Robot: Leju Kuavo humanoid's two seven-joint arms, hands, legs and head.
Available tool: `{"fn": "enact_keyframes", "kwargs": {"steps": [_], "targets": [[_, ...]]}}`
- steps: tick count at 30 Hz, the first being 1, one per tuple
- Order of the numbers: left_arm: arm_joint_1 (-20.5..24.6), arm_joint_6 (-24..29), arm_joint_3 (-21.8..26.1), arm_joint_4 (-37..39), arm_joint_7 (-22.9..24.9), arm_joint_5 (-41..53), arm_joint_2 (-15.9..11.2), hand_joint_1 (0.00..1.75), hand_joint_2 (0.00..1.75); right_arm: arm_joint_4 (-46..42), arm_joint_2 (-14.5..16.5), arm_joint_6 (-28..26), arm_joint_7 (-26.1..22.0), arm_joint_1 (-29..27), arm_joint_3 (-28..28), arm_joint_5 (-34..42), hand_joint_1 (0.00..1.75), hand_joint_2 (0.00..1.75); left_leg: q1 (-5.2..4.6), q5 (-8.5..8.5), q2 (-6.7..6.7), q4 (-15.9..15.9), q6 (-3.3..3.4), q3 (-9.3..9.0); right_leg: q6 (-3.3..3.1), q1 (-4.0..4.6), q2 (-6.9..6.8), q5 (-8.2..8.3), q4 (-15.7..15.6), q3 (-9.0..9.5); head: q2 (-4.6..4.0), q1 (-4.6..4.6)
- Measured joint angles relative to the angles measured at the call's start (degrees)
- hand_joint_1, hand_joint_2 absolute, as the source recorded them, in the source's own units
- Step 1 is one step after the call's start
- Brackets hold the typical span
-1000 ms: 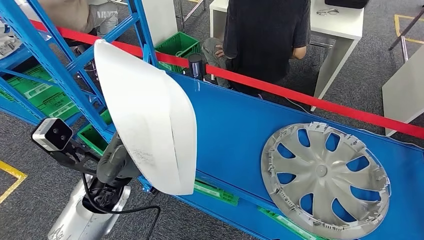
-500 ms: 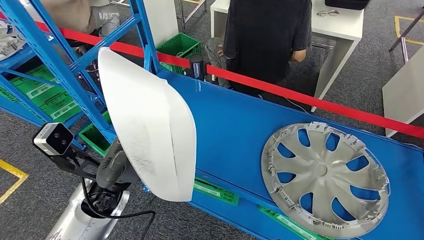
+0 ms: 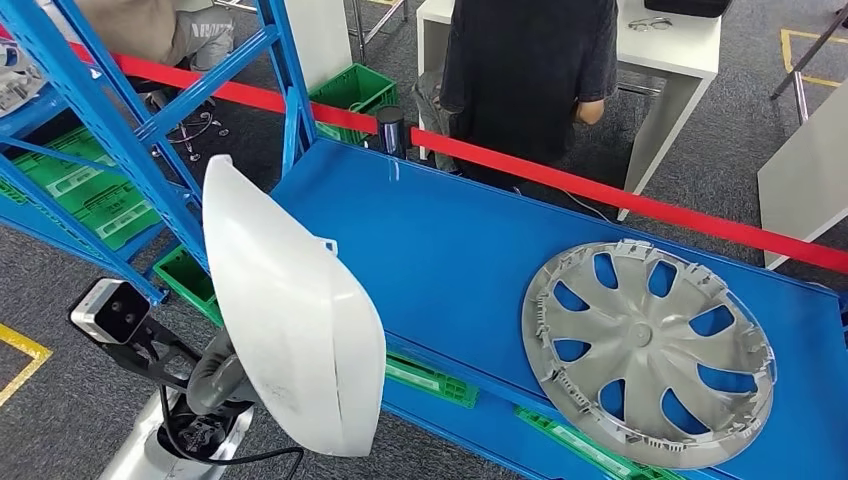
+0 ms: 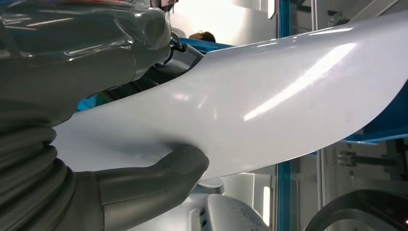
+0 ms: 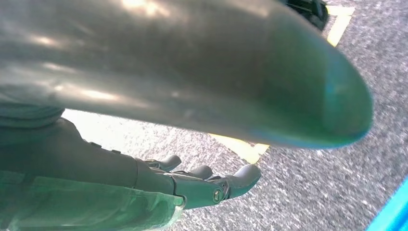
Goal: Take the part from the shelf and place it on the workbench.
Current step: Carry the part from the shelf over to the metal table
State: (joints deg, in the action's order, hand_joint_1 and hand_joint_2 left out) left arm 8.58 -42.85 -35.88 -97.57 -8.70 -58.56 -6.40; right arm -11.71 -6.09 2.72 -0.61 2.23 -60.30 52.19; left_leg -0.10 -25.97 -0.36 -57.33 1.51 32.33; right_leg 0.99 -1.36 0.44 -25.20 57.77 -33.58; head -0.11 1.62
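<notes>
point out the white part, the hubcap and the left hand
white part [image 3: 290,330], head view, middle of its curved face
hubcap [image 3: 645,345], head view, centre hub
left hand [image 4: 159,175], left wrist view, thumb

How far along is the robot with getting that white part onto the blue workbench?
Done: the white part is off the blue shelf. In hand: the left robot hand grips it, tilted on edge beside the blue workbench, not resting on it. Left: move it over and set it down, likely on the bare area beside the grey wheel cover.
</notes>
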Motion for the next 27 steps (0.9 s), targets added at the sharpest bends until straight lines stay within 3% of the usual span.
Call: {"fn": "enact_keyframes", "kwargs": {"steps": [2,3,5,7,8,9,10,11,13,16,17,18,20,21,22,23,24,25,27], "targets": [[-0.5,-1.1,0.1,0.0,0.0,0.0,0.0,1.75,1.75,0.0,-0.2,-0.2,0.0,-0.1,-0.1,-0.2,0.00,0.00,0.14,1.04,0.24,1.0,0.81,0.11,0.27,0.02,-0.04,-0.92,0.8,-0.65,0.00,-0.07],[-0.6,-1.7,0.1,0.1,0.1,-0.3,0.0,1.75,1.75,0.0,-0.3,-0.4,0.0,0.0,-0.1,-0.3,0.00,0.00,0.22,1.62,0.39,1.5,1.23,0.31,0.07,0.05,-0.06,-2.36,2.7,-1.52,0.00,-0.14],[-0.6,-3.1,0.0,0.9,0.4,-1.1,0.1,1.75,1.75,0.0,-0.7,-0.8,0.0,0.4,-0.1,-0.3,0.00,0.00,0.11,2.48,0.57,1.8,1.71,1.16,-0.63,0.04,-0.10,-6.66,10.0,-4.29,0.00,-0.22],[-0.6,-4.2,-0.1,2.3,0.5,-1.6,0.3,1.75,1.75,0.0,-1.2,-1.1,0.0,0.8,-0.1,-0.2,0.00,0.00,-0.16,3.28,0.66,1.7,1.77,2.27,-0.47,0.02,-0.11,-9.19,15.9,-5.77,0.00,-0.23],[-0.6,-4.5,-0.1,2.8,0.5,-1.6,0.4,1.75,1.75,0.0,-1.4,-1.2,0.0,0.9,-0.1,-0.2,0.00,0.00,-0.24,3.71,0.65,1.7,1.73,2.84,-0.05,0.02,-0.11,-9.07,15.8,-4.96,0.00,-0.24],[-0.7,-4.7,-0.2,3.3,0.5,-1.6,0.5,1.75,1.75,0.0,-1.5,-1.3,0.0,1.0,-0.1,-0.1,0.00,0.00,-0.27,4.11,0.64,1.5,1.62,3.40,0.47,0.01,-0.13,-8.12,13.3,-2.97,0.00,-0.25],[-0.7,-4.7,-0.2,3.7,0.5,-1.7,0.5,1.75,1.75,0.0,-1.7,-1.3,0.0,1.2,-0.1,-0.1,0.00,0.00,-0.28,4.47,0.62,1.3,1.44,3.97,0.89,0.00,-0.18,-6.91,9.1,-0.05,0.00,-0.25],[-0.7,-4.8,-0.2,3.9,0.5,-1.7,0.5,1.75,1.75,0.0,-1.8,-1.3,0.0,1.4,-0.1,0.0,0.00,0.00,-0.35,4.81,0.60,1.0,1.19,4.56,0.91,0.08,-0.20,-6.17,4.8,2.85,0.00,-0.24],[-0.6,-4.9,-0.2,4.3,0.5,-1.8,0.6,1.75,1.75,0.0,-2.0,-1.4,0.0,1.7,-0.1,0.0,0.00,0.00,-0.44,5.39,0.60,0.4,0.63,5.24,0.30,0.33,-0.13,-5.47,-0.3,5.79,0.00,-0.21],[-0.6,-5.3,-0.3,4.9,0.1,-1.9,0.8,1.75,1.75,0.0,-2.0,-1.4,0.0,1.8,-0.1,0.0,0.00,0.00,-0.27,6.11,0.50,0.2,-0.28,5.64,-1.04,0.42,-0.10,-4.77,-0.6,5.02,0.00,-0.29],[-0.7,-5.4,-0.2,5.0,-0.1,-2.0,0.8,1.75,1.75,0.0,-2.0,-1.4,0.1,1.9,-0.1,0.1,0.00,0.00,-0.15,5.19,0.42,-0.4,-0.67,6.07,-1.50,0.28,-0.22,-4.22,-0.7,4.68,0.00,-0.24],[-0.7,-5.6,-0.2,5.2,-0.4,-2.2,0.7,1.75,1.75,0.0,-1.9,-1.5,0.1,2.0,-0.1,0.1,0.00,0.00,0.01,3.22,0.34,-2.0,-1.09,6.72,-1.90,0.11,-0.32,-3.61,-0.7,4.20,0.00,-0.21],[-1.0,-5.7,-0.3,5.6,-1.2,-2.6,0.4,1.75,1.75,-0.1,-1.9,-1.7,0.1,2.2,0.0,0.1,0.00,0.00,0.42,-2.80,0.30,-8.3,-1.97,8.42,-2.35,0.06,-0.44,-2.40,-0.7,3.04,0.00,-0.08],[-1.1,-5.8,-0.3,5.8,-1.6,-2.6,0.1,1.75,1.75,-0.2,-1.9,-1.8,0.1,2.2,0.1,0.1,0.00,0.00,0.61,-5.07,0.31,-12.0,-2.29,9.11,-2.38,0.12,-0.45,-1.86,-0.6,2.38,0.00,-0.06],[-1.4,-5.8,-0.4,6.0,-1.9,-2.6,-0.2,1.75,1.75,-0.4,-1.8,-1.9,0.2,2.2,0.1,0.0,0.00,0.00,0.75,-6.12,0.32,-14.9,-2.48,9.29,-2.33,0.16,-0.45,-1.33,-0.6,1.71,0.00,-0.07],[-1.7,-5.8,-0.4,6.1,-2.2,-2.4,-0.4,1.75,1.75,-0.5,-1.7,-1.9,0.4,2.2,0.1,-0.2,0.00,0.00,0.81,-5.95,0.32,-16.1,-2.54,8.68,-2.24,0.20,-0.45,-0.85,-0.5,1.07,0.00,-0.05],[-2.0,-5.7,-0.5,6.2,-2.3,-2.2,-0.7,1.75,1.75,-0.7,-1.6,-1.8,0.7,2.2,0.1,-0.5,0.00,0.00,0.83,-4.84,0.31,-15.1,-2.44,6.96,-2.10,0.24,-0.44,-0.40,-0.5,0.47,0.00,-0.04],[-2.2,-5.5,-0.5,6.2,-2.3,-2.1,-0.9,1.75,1.75,-0.9,-1.4,-1.5,1.2,2.2,0.1,-0.7,0.00,0.00,0.80,-3.50,0.28,-12.0,-2.18,4.22,-1.96,0.28,-0.43,0.02,-0.5,-0.01,0.00,-0.04],[-2.4,-5.3,-0.6,6.1,-2.3,-1.9,-1.3,1.75,1.75,-1.2,-1.0,-1.0,2.1,2.2,0.1,-1.1,0.00,0.00,0.58,-2.76,0.11,-3.4,-1.26,-1.98,-1.56,0.39,-0.42,0.74,-0.5,-0.59,0.00,-0.07]]}}
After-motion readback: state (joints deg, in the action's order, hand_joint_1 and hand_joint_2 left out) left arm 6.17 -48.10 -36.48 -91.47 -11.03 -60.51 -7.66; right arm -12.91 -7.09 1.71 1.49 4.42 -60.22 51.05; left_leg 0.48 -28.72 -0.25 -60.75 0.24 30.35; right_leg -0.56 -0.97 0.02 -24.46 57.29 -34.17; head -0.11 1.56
